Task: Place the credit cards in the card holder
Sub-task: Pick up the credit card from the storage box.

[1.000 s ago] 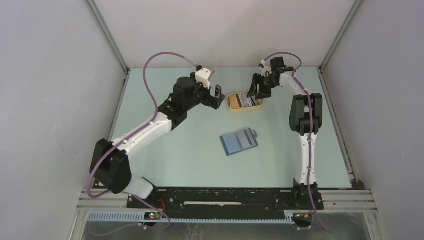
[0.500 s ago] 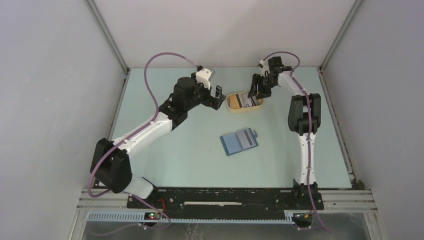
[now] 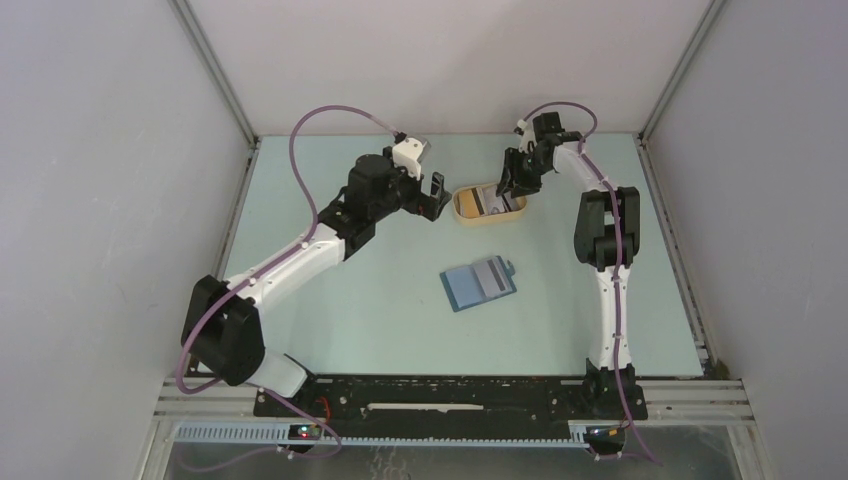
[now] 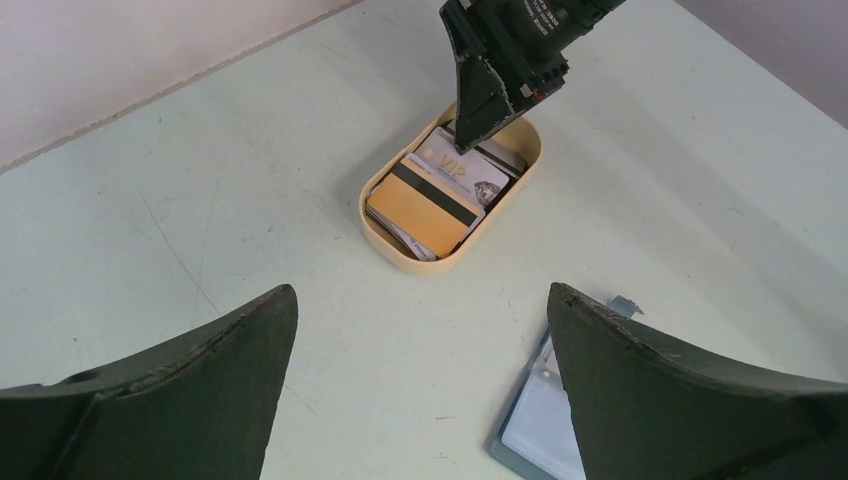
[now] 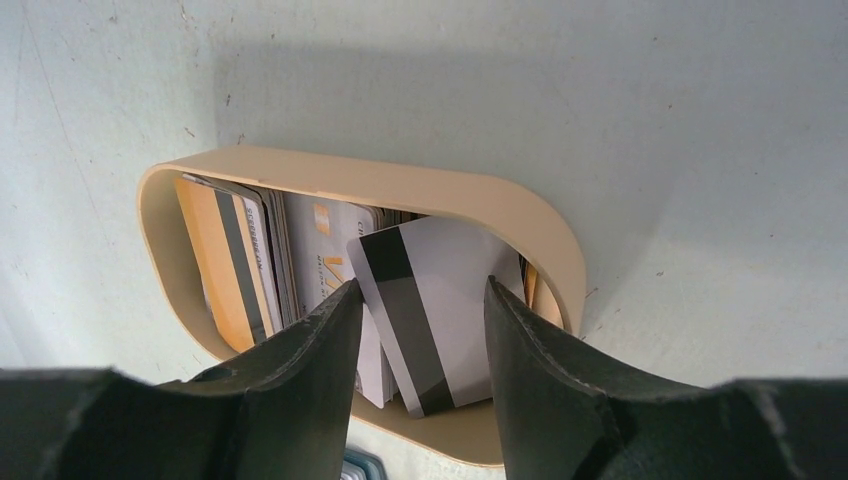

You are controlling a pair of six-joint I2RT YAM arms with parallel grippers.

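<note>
Top view: tan tray (image 3: 490, 203) of cards (image 3: 483, 203) far out on the counter (image 3: 330, 290), left hand (image 3: 437, 195) just beside its left end, right hand (image 3: 508, 187) dipping into its right end. Blue card holder (image 3: 480, 283) lying open nearer the arm bases, well apart from the tray.

Left wrist: left hand spread wide, holding nothing. Orange card (image 4: 422, 212) with a dark stripe topping the stack.

Right wrist: right hand part way apart over a tilted grey card (image 5: 430, 310) with a dark stripe, not clamped on it.
</note>
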